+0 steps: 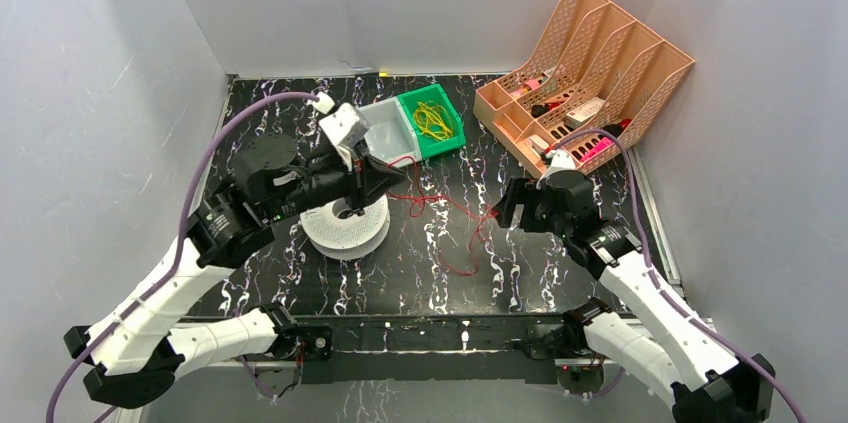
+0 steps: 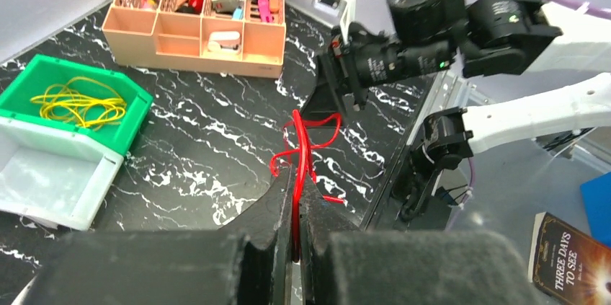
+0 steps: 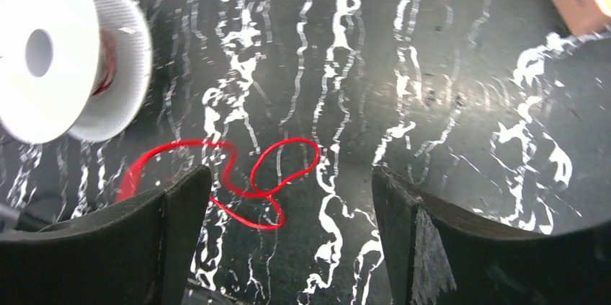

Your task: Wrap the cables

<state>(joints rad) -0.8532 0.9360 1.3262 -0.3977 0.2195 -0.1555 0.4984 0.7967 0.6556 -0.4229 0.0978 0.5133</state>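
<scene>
L arm (image 1: 160,293) goes up from its base at lower left, bends at elbow, forearm runs right toward the middle, wrist nearly level. L gripper (image 2: 295,208): fingers (image 2: 270,236) almost together, pinching the wire (image 2: 295,171) between the pads. R arm (image 1: 640,288) climbs from its base at lower right, angled up-left, wrist facing left toward the L gripper. R gripper (image 3: 288,182): fingers (image 3: 166,236) spread wide, nothing held. The 2 grippers are near each other, apart.
</scene>
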